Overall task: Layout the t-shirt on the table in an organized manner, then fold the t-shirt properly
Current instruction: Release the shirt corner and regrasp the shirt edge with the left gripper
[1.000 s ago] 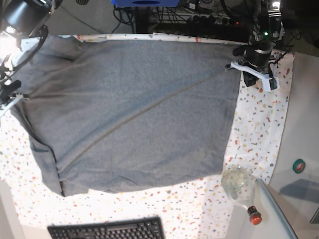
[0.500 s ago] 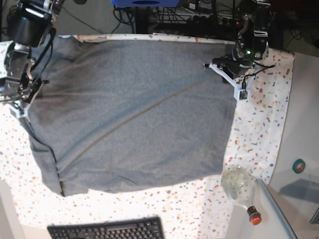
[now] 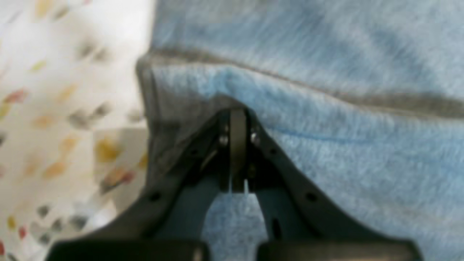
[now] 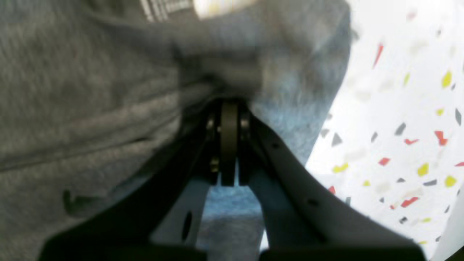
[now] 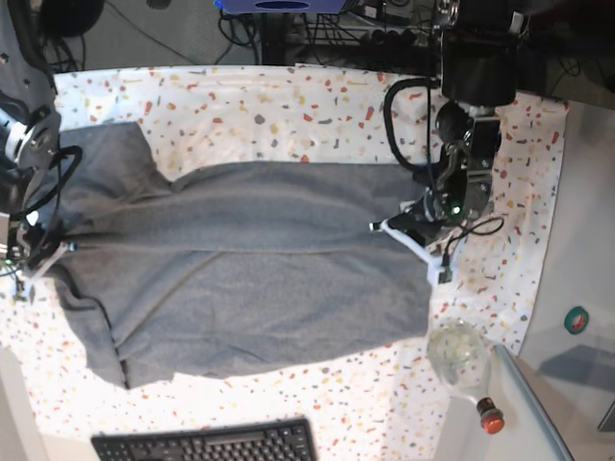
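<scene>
Lying across the speckled table [image 5: 288, 96], the heather-grey t-shirt [image 5: 240, 288] serves as the landmark in the base view, its upper part doubled over onto itself so that a long fold runs along its middle. At the t-shirt's left edge, the right gripper [image 5: 34, 252] has its jaws pressed fully together on a pinch of the fabric; the right wrist view shows the right gripper [image 4: 229, 108] with grey cloth bunched at its closed tips and flecked table [image 4: 398, 108] just beside the t-shirt [image 4: 90, 90]. Below the t-shirt, a black keyboard [image 5: 207, 444] sits at the near edge of the frame. At the t-shirt's right edge, the left gripper [image 5: 423, 226] likewise has its jaws clamped shut on the fabric near the fold line; the left wrist view, blurred, shows the left gripper [image 3: 237, 112] nipping a hemmed edge of the t-shirt [image 3: 326, 127], with the table [image 3: 54, 90] just beside it. Right of and below the t-shirt's lower right corner, a clear glass bottle [image 5: 461, 360] with a red cap lies partly off the table's cloth.
</scene>
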`<state>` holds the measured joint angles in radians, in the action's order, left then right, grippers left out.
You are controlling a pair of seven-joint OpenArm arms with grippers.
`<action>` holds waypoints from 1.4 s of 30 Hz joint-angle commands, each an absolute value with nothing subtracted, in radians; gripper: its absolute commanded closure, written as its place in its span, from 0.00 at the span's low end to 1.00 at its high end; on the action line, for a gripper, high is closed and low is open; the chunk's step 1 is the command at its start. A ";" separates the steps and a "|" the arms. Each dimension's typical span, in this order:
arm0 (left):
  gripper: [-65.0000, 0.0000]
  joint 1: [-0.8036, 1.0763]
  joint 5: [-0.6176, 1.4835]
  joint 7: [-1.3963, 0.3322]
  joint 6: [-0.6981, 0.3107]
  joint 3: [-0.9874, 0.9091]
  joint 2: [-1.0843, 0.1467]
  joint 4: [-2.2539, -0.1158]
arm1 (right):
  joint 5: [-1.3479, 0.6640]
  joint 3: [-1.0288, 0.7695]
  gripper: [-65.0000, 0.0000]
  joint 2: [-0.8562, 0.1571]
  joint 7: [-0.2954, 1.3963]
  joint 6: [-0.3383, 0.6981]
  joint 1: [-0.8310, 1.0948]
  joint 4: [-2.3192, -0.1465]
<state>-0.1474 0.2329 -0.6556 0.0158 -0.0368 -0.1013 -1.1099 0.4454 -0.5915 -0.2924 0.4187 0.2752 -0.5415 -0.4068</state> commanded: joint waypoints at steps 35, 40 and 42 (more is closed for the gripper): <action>0.14 0.217 0.524 -0.677 -0.274 -0.495 -0.054 -1.465 | -0.045 -0.814 0.36 -0.016 0.831 0.585 0.027 -1.733; 0.14 0.173 0.524 -0.674 -0.274 -0.430 -0.059 -1.383 | -0.045 -0.837 0.40 -0.039 0.831 0.585 0.027 -1.730; 0.15 0.145 0.524 -0.674 -0.274 -0.430 -0.056 -1.334 | -0.045 -0.846 0.40 -0.053 0.837 0.585 0.028 -1.709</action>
<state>0.1452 0.5259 -0.6662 -0.2798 -0.4286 -0.0502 -1.3254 -0.0437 -0.8425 -0.0441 0.8474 0.5850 0.0360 -1.6981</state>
